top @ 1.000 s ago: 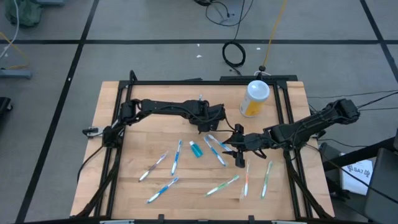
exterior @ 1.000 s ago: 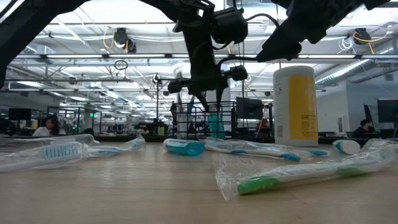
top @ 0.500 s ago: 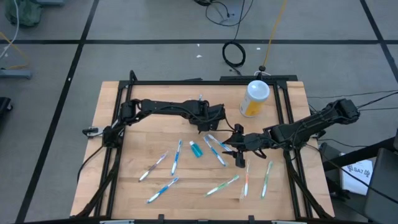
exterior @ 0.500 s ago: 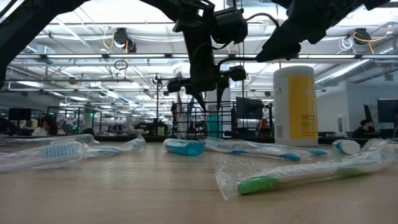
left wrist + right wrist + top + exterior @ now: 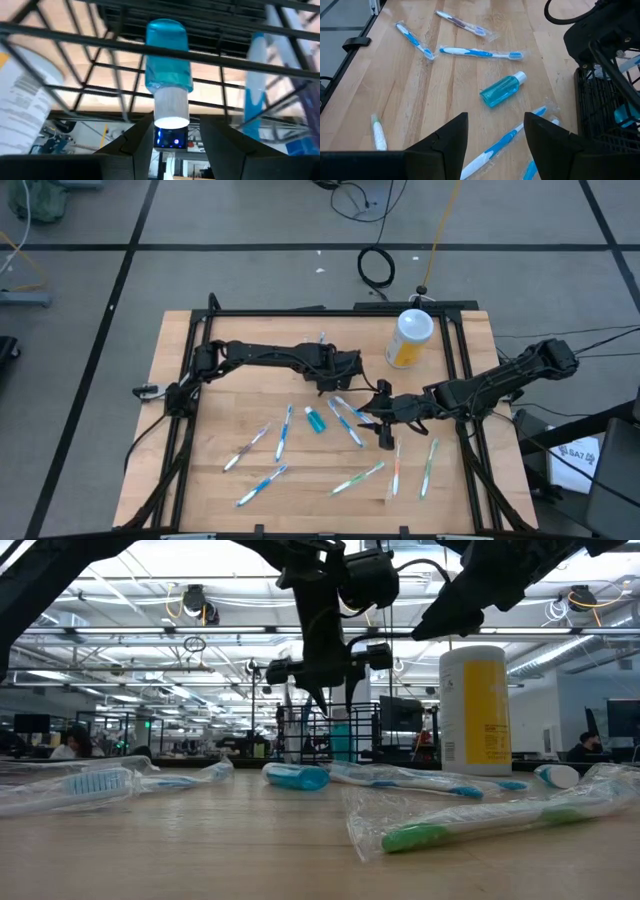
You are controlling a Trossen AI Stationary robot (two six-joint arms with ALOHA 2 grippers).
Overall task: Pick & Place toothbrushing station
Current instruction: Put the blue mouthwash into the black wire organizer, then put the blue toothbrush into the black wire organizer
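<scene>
The black wire caddy (image 5: 300, 740) stands on the table's far middle (image 5: 345, 378). A blue bottle with a white cap (image 5: 167, 55) stands upright in it, beside a wrapped toothbrush (image 5: 256, 85). My left gripper (image 5: 338, 698) hangs open just above the caddy, pointing down, with its fingers on either side of the bottle's cap (image 5: 171, 107); I see no touch. My right gripper (image 5: 380, 412) is open and empty, well above the table just right of the caddy (image 5: 602, 115).
A tall yellow bottle with a white lid (image 5: 410, 338) stands at the far right. A second blue bottle (image 5: 502, 90) lies on the table near the caddy. Several wrapped toothbrushes (image 5: 275, 435) lie scattered over the table's near half (image 5: 470, 825).
My left gripper has turned slightly and risen a little over the caddy; the blue bottle stays upright in it. My right gripper has kept still.
</scene>
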